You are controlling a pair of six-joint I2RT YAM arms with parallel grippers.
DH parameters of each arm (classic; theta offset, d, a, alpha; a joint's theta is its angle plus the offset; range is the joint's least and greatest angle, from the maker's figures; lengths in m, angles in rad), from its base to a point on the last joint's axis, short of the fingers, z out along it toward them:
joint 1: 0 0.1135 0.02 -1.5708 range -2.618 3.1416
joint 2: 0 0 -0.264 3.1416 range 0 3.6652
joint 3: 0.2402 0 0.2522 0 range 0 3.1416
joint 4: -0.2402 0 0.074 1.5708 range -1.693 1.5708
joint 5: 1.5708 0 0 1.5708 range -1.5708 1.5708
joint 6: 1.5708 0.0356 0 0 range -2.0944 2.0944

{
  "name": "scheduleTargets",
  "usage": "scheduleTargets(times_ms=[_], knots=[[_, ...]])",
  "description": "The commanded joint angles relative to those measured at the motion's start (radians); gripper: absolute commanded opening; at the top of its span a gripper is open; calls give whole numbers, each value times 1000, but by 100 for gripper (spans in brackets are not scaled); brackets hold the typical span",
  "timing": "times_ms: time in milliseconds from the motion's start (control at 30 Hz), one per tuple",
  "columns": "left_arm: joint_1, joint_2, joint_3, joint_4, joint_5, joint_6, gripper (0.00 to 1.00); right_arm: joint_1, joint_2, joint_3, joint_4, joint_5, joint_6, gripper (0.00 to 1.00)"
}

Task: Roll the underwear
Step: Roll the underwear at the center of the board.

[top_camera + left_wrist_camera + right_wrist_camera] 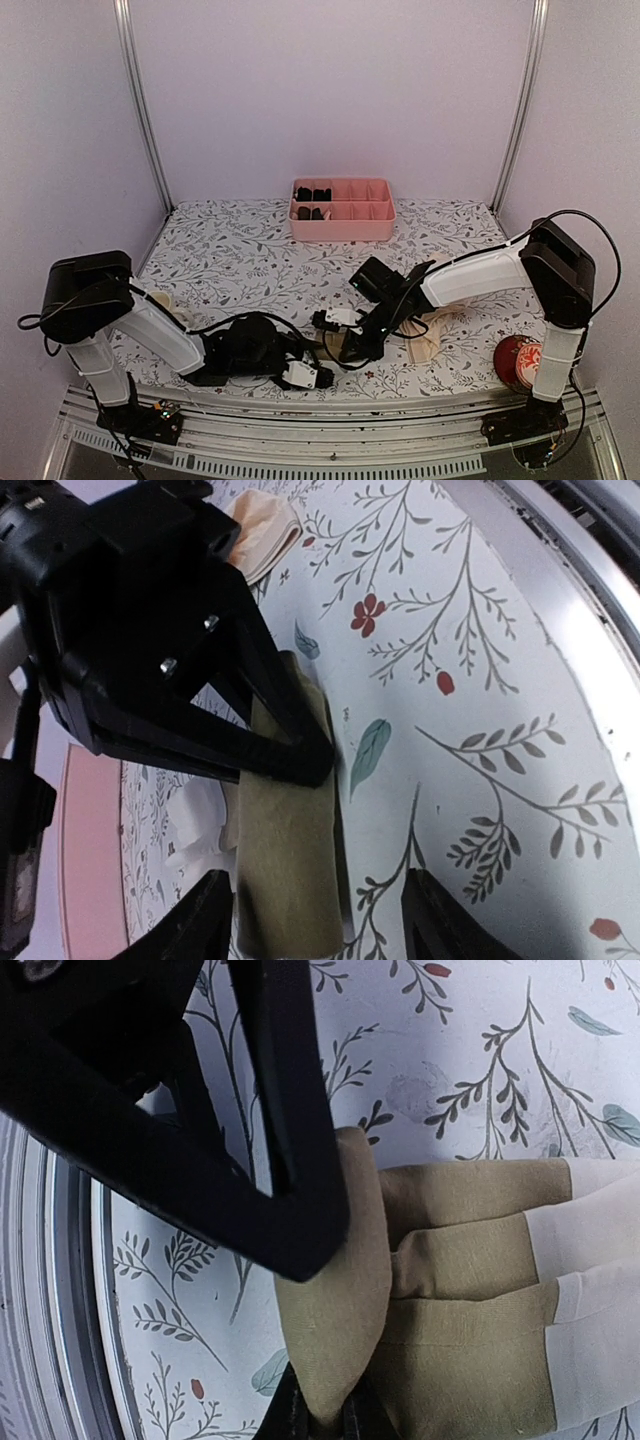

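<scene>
The olive-brown underwear (450,1360) lies partly rolled near the table's front, its cream-white part (600,1290) spread flat to the side. My right gripper (322,1415) is shut on a raised fold of its olive edge. In the left wrist view the olive roll (290,860) lies between the fingers of my open left gripper (318,905), which touches nothing. The right gripper's finger (290,755) rests on the roll's far end. From above, the left gripper (312,375) and right gripper (352,345) meet over the olive underwear (333,345). The peach-beige underwear (425,335) lies to the right, under the right arm.
A pink compartment tray (340,225) with small black bundles stands at the back centre. A red round object (515,362) sits at the front right by the right arm's base. The table's front rail (330,440) runs just in front of both grippers.
</scene>
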Motion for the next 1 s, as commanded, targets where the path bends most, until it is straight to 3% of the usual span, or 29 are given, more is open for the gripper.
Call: scheduleTargets(times_ms=[0, 133, 433, 533, 800, 967], knots=[[-33, 69, 19, 36, -130, 46, 61, -5, 68, -32, -88, 30, 7, 6], [-36, 110, 38, 55, -186, 53, 56, -5, 69, -35, -89, 38, 7, 6], [-36, 164, 51, 66, -215, 73, 13, -13, 58, -40, -87, 52, 9, 7], [-35, 172, 62, 50, -209, 60, 0, -13, 27, -45, -82, 91, 17, 11], [8, 167, 165, -189, -60, -78, 0, -15, -281, -199, 130, 366, 61, 56], [59, 166, 249, -365, 46, -152, 0, -13, -462, -309, 285, 653, 94, 73]])
